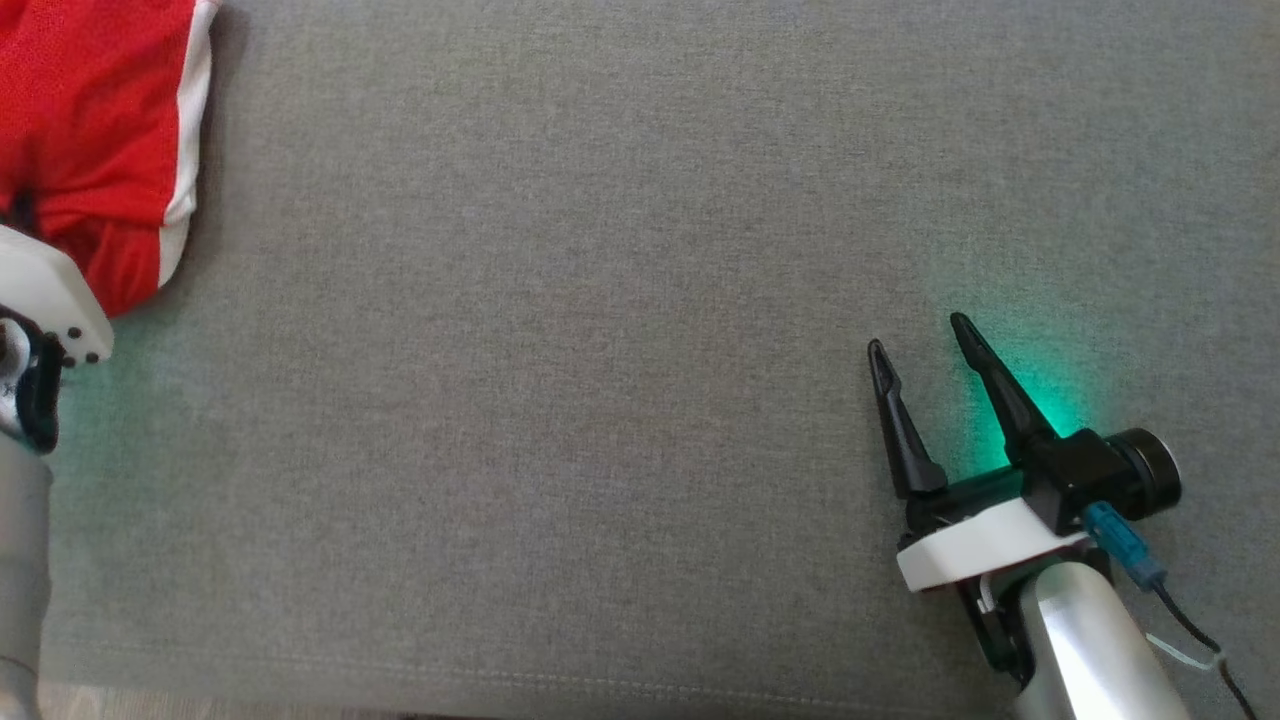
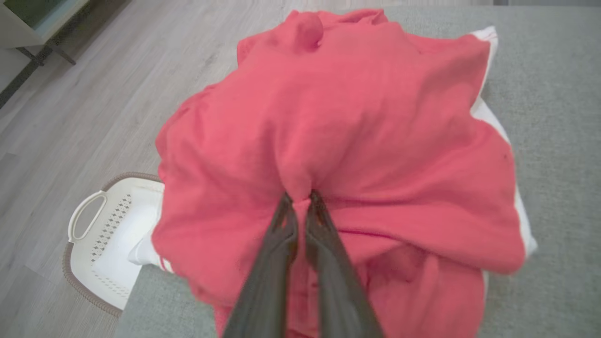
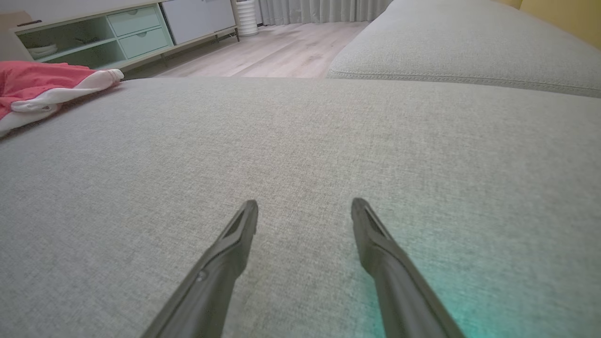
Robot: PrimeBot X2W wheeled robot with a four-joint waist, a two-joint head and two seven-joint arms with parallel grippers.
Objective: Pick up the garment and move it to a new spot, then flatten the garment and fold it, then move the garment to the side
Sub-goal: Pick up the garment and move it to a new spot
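The garment (image 1: 90, 140) is red with white side stripes and lies bunched at the far left of the grey cushion. In the left wrist view the garment (image 2: 357, 141) bulges up, and my left gripper (image 2: 300, 199) is shut on a pinched fold near its middle. My left wrist housing (image 1: 50, 300) shows at the left edge of the head view, its fingers hidden. My right gripper (image 1: 920, 345) rests open low over bare cushion at the lower right, far from the garment (image 3: 51, 87), with nothing between its fingers (image 3: 244, 225).
The grey cushion (image 1: 600, 300) stretches wide between the two arms. A white laundry basket (image 2: 108, 234) stands on the wooden floor (image 2: 70, 117) beside the cushion's edge. A second cushion (image 3: 469, 42) and a low cabinet (image 3: 117, 33) lie beyond.
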